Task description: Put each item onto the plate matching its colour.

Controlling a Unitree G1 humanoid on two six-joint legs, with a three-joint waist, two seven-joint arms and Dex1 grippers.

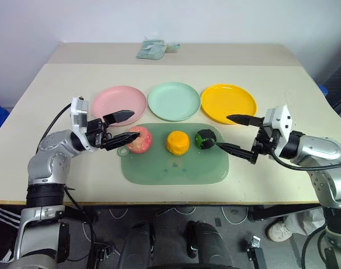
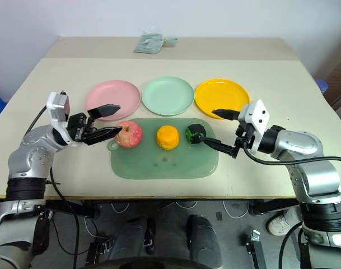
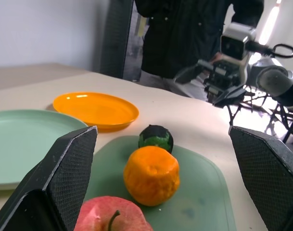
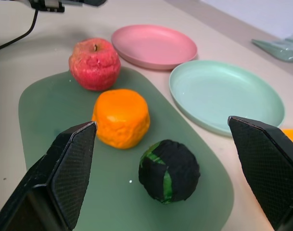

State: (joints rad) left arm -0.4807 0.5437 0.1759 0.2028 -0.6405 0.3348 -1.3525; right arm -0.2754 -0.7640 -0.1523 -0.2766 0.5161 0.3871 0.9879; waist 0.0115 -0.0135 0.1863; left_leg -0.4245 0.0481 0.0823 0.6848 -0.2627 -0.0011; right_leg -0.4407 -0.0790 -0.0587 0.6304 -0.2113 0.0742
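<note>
Both grippers gape wide, empty.

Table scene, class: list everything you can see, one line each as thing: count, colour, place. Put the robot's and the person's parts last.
table: one, beige, under everything.
mat: one, translucent green, near middle of the table.
apple: one, pink-red, on the mat's left end.
orange fruit: one, orange, mat's middle.
lumpy ball: one, dark green-black, mat's right end.
pink plate: one, behind the mat, left.
green plate: one, mint, behind the mat, middle.
yellow plate: one, yellow-orange, behind the mat, right.
packet: one, pale green, far table edge.
person: one, dark clothing, standing beyond the table's right side.
left gripper: jaws open, beside the apple.
right gripper: jaws open, beside the ball.
</note>
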